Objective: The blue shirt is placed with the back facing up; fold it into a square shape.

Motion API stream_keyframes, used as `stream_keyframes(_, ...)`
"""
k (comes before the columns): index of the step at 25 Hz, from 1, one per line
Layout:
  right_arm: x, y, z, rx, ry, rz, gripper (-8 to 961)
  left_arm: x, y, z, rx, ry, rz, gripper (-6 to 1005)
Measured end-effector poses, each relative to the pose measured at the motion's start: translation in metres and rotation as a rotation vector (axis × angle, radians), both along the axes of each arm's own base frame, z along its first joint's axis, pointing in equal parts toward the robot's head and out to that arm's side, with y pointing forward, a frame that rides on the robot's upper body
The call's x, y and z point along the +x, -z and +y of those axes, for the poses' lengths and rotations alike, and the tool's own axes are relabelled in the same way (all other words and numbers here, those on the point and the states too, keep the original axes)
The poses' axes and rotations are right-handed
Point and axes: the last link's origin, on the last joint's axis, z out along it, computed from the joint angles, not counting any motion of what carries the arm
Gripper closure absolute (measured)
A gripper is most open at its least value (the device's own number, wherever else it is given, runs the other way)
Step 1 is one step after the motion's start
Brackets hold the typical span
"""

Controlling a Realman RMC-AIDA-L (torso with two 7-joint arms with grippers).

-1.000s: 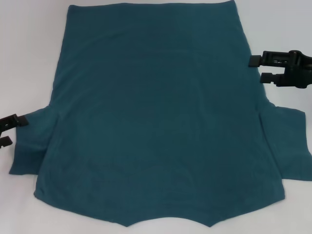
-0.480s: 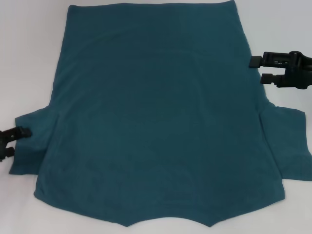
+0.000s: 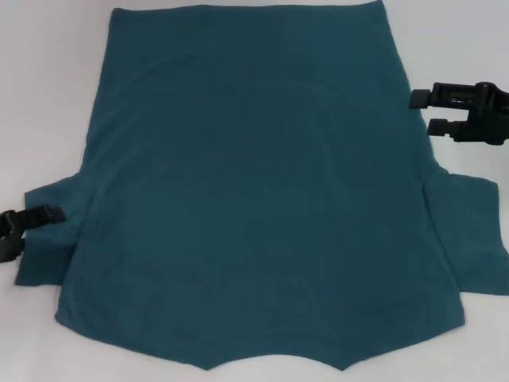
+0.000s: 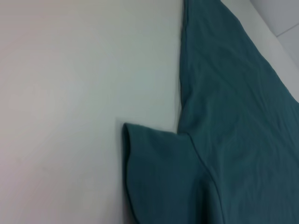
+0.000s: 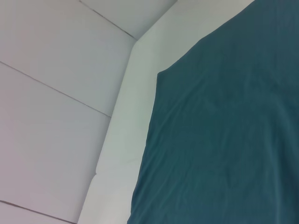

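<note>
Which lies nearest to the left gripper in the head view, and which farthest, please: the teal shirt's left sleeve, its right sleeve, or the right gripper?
From the left gripper:
1. Left sleeve of the dark teal-blue cotton shirt, directly at its fingertips on the robot's left.
2. Right sleeve, across the shirt on the right.
3. Right gripper, farther up the right edge; well above the right sleeve.

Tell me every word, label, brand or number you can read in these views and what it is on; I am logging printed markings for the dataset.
None can be read.
The blue shirt lies spread flat, showing only plain cloth in all three views.
The left gripper at the sleeve and the right gripper by the shirt's side edge are plain black, with no lettering.
The white table bears no marks.
</note>
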Motion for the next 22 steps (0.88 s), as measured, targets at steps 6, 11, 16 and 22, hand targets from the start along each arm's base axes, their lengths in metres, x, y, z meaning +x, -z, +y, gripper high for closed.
stream_keyframes(6, 0.0007, -0.0018, -0.0002, 0.006, 0.003, 0.007, 72, -0.0002, -0.0010, -0.0010, -0.005, 0.012, 0.009, 201)
stream_keyframes(11, 0.0005, -0.0019, -0.0005, 0.005, 0.002, 0.009, 72, 0.0012, -0.0010, 0.0001, -0.017, 0.037, 0.034, 341)
stream_keyframes(16, 0.0005, -0.0019, -0.0006, 0.004, 0.001, 0.009, 72, 0.0030, -0.0016, 0.0015, -0.027, 0.051, 0.056, 505)
stream_keyframes(22, 0.0005, -0.0019, -0.0006, 0.004, 0.001, 0.009, 72, 0.0024, -0.0040, 0.0011, -0.031, 0.060, 0.071, 754)
